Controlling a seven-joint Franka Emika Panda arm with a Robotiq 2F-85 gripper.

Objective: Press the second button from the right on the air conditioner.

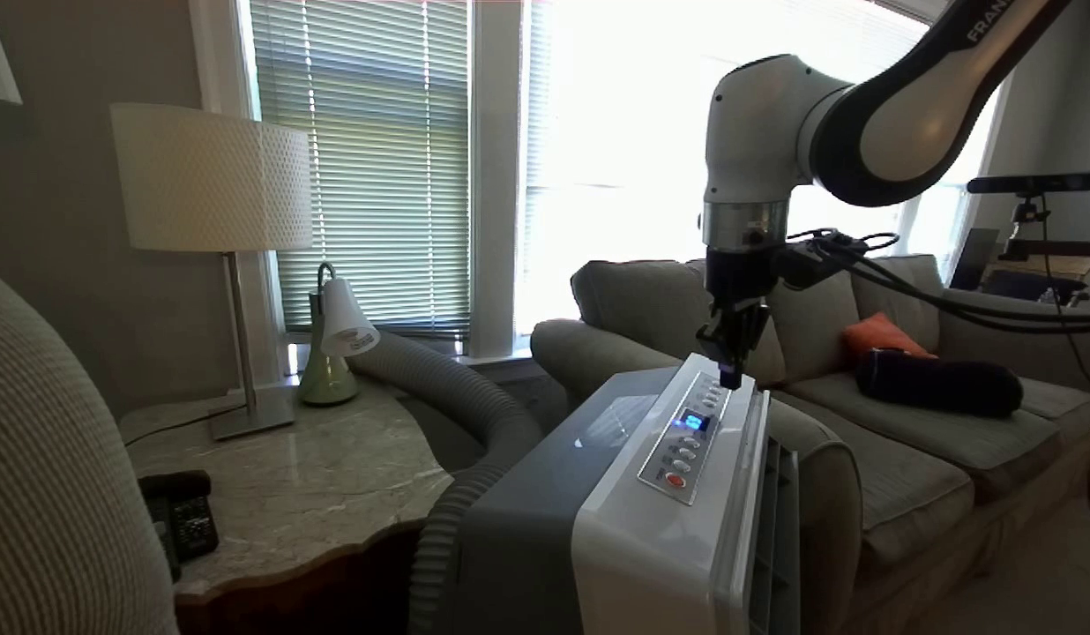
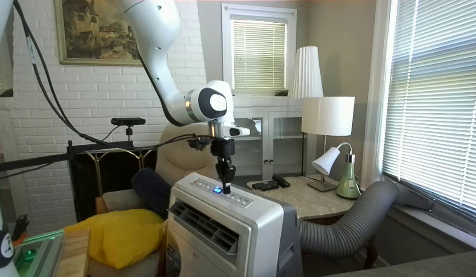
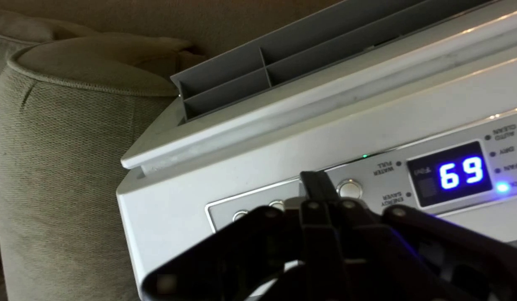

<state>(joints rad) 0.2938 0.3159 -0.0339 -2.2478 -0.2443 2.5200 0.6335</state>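
Note:
The air conditioner (image 1: 598, 529) has a grey body and white front panel; it also shows in an exterior view (image 2: 265, 227) and the wrist view (image 3: 166, 209). Its control strip (image 3: 380, 175) carries a blue-lit display (image 3: 451, 174) reading 69, upside down in the wrist view. One round button (image 3: 349, 189) shows right of my fingertips; two more (image 3: 277, 205) (image 3: 241, 215) are partly hidden by the gripper. My gripper (image 3: 319, 184) is shut and empty, pointing down at the strip in both exterior views (image 1: 730, 375) (image 2: 226, 187). I cannot tell whether the tips touch it.
A thick grey hose (image 2: 346, 231) runs from the unit to the window. A marble table (image 1: 360, 494) with lamps and phones stands beside it. The grey sofa (image 1: 871, 441) is close by; its arm shows in the wrist view (image 3: 70, 146). An open louver (image 3: 262, 62) juts from the front.

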